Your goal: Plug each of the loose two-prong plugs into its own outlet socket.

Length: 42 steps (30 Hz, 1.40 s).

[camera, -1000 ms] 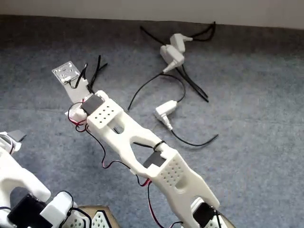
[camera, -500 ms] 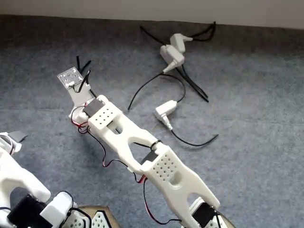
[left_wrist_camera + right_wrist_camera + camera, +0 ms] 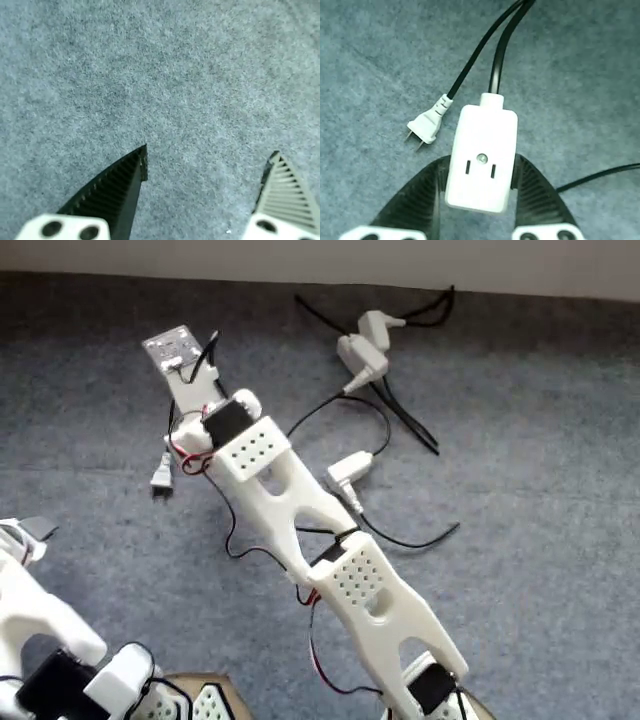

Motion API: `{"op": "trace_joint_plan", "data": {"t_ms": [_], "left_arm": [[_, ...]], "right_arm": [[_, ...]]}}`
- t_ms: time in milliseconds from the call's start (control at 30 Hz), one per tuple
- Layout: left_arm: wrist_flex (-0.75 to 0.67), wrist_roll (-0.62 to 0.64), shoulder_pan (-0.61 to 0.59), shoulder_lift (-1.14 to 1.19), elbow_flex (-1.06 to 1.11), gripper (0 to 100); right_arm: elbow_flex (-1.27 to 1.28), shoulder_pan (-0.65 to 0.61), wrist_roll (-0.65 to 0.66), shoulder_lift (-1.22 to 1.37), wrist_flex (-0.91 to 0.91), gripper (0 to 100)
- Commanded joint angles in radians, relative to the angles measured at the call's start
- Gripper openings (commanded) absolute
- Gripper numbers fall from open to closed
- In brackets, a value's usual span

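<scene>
- The right arm has swung farther out across the grey carpet [image 3: 80, 390] since a second ago, uncovering a white two-prong plug [image 3: 160, 480].
- The white outlet block [image 3: 482, 132] is clamped socket-face up in the right gripper [image 3: 480, 167], with the plug just beside it, not inserted.
- A white connector [image 3: 348, 472] on a black cord lies near that arm, and a pair of connectors [image 3: 362, 348] lies farther off.
- The left gripper [image 3: 209, 151] hangs wide open over the carpet, holding nothing.

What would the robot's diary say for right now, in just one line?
left gripper: open, over carpet | right gripper: shut on outlet socket | loose plug: on carpet beside outlet socket, not plugged in
</scene>
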Motion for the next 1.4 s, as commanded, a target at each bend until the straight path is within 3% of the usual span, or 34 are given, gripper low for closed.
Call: {"op": "trace_joint_plan", "data": {"t_ms": [0, 167, 400, 700, 1067, 1267, 1367], "left_arm": [[-0.018, -0.009, 0.018, -0.007, -0.008, 36], [-0.015, -0.009, 0.056, -0.007, -0.005, 36], [-0.015, -0.008, 0.107, -0.013, -0.007, 36], [0.023, -0.008, 0.232, -0.013, -0.005, 36], [0.101, -0.006, 0.354, -0.015, -0.005, 36], [0.147, -0.006, 0.426, -0.015, -0.007, 36], [0.149, 0.058, 0.450, -0.015, -0.007, 36]], "right_arm": [[-0.286, 0.076, 0.115, -0.031, 0.194, 4.9], [-0.314, 0.268, 0.130, -0.137, 0.188, 4.9], [-0.073, 0.495, 0.242, -0.348, 0.189, 4.9], [0.323, 0.634, 0.454, -0.756, 0.188, 4.9], [1.276, 0.820, 0.661, -1.294, 0.171, 4.8], [1.774, 1.046, 0.783, -1.590, -0.022, 4.7], [2.038, 1.082, 0.873, -1.744, -0.113, 4.7]]}}
